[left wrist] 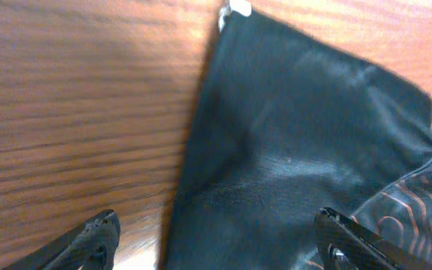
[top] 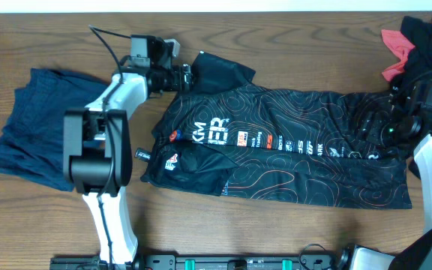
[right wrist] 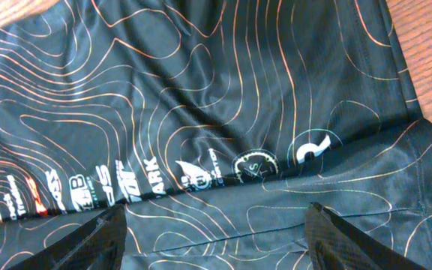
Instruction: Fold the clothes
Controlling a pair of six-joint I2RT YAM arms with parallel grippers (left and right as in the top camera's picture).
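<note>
- Black jersey (top: 291,161) with thin contour lines and white and red sponsor logos lies spread flat across the middle of the wooden table (top: 291,45), its length running left to right.
- One plain black sleeve (top: 220,71) sticks out at the jersey's upper left corner. A small white tag (left wrist: 235,9) shows at its far tip in the left wrist view.
- Left gripper (top: 188,76) hovers at that sleeve with its fingers (left wrist: 96,240) spread wide, one over bare wood and the other over the cloth, nothing pinched between them.
- Right gripper (top: 388,120) sits over the jersey's right end, jaws likewise wide apart near a row of printed logos (right wrist: 201,176). The fabric lies beneath them, not gripped, and a crease crosses it just under the logos.
- Navy-blue garment (top: 36,135) lies rumpled at the table's left side, partly behind the left arm (top: 100,150) and apart from the jersey.
- Black and coral-pink garment (top: 418,41) is bunched in the far right corner, just beyond the jersey's end.
</note>
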